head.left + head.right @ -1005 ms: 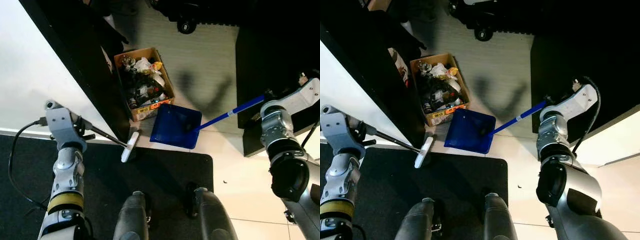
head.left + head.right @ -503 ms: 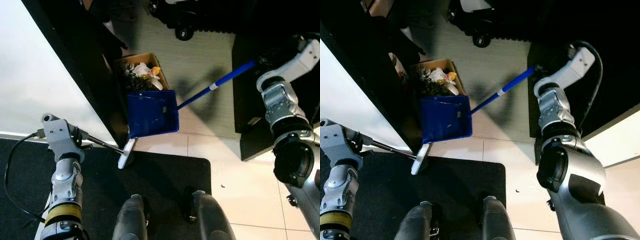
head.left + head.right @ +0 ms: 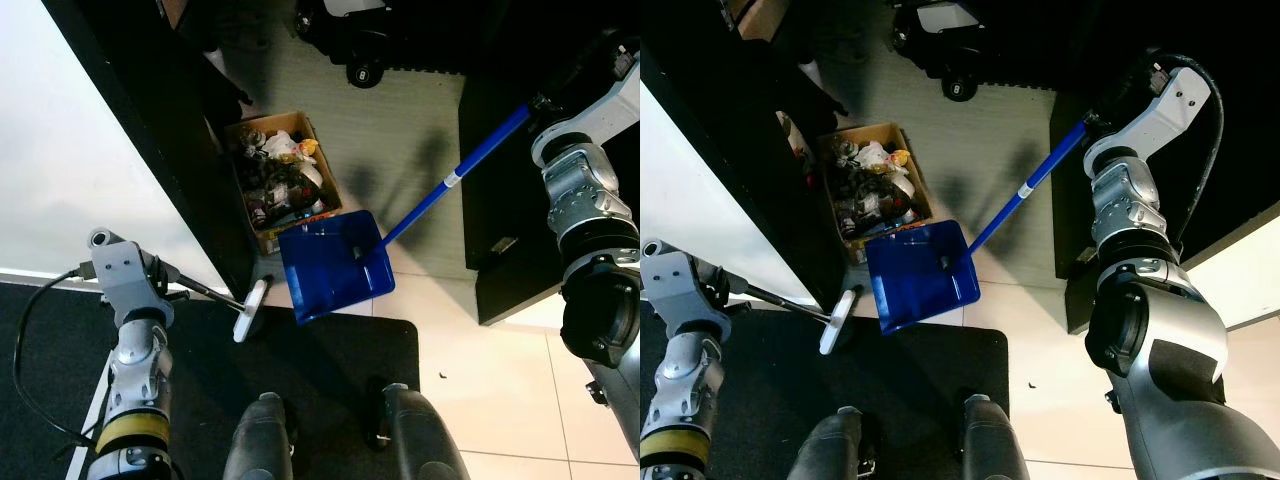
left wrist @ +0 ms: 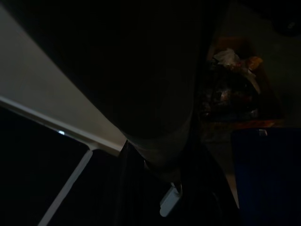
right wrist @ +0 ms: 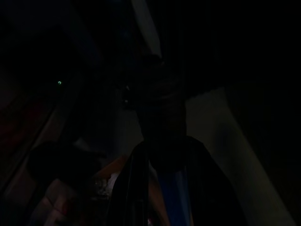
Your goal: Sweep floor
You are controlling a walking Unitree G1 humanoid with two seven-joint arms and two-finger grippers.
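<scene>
- On your left, the left gripper (image 3: 160,272) sits at the end of the raised left arm, beside the dark edge of the white counter (image 3: 60,150); it holds the thin dark handle of the brush (image 3: 249,309), though you cannot tell from these views how tightly its fingers close on it; the white brush head rests at the edge of the black mat (image 3: 330,350), much where it was a second ago, so the brush has barely moved.
- In the middle, the cardboard box (image 3: 283,176) full of rubbish stands on the grey floor against the counter's dark side; half a second ago the blue dustpan (image 3: 335,264) was tipped up over the box mouth; now it is swung back out and down, hanging just in front of the box's near corner and over the mat's edge; I judge that the emptying is done and the pan is coming back for more sweeping.
- On your right, the blue pole (image 3: 460,170) of the dustpan runs up to the right gripper (image 3: 1102,115), which carries its top end; the fingers are lost in shadow, so you cannot tell their spread; the right arm has shifted with the pole, steeper now than before.
- Next, you likely need the pan set flat on the floor near the brush head.
</scene>
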